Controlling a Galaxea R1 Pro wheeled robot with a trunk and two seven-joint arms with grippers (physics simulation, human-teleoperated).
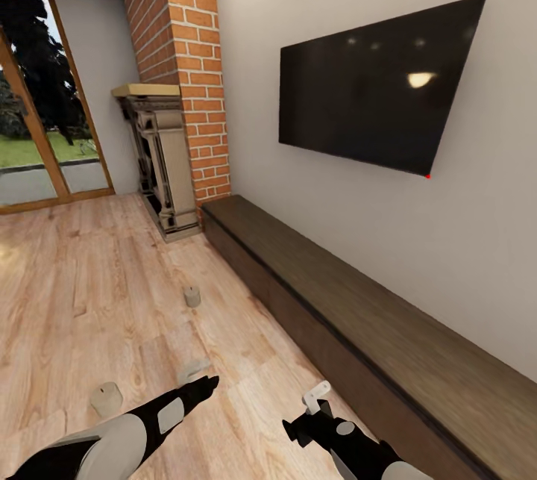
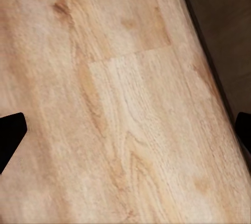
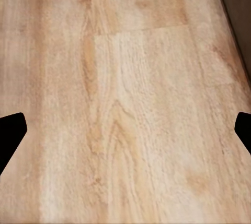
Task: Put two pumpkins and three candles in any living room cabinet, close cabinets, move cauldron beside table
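Observation:
The long, low dark brown cabinet (image 1: 350, 316) runs along the right wall under the TV, its front panels flush. Two upright beige candles stand on the wood floor, one (image 1: 192, 296) in the middle and one (image 1: 106, 399) near my left arm. The third candle is out of view. My right gripper (image 1: 312, 407) hovers above the floor close to the cabinet front. In both wrist views the left gripper (image 2: 125, 132) and right gripper (image 3: 125, 132) are open over bare planks, with the cabinet's edge (image 2: 225, 31) at one corner. The pumpkins, cauldron and table are out of view.
A brick chimney with a fireplace (image 1: 160, 166) stands at the cabinet's far end. A black TV (image 1: 373, 92) hangs on the wall above the cabinet. A glass patio door (image 1: 37, 114) is at the far left. Wood floor (image 1: 89, 278) stretches between the door and the cabinet.

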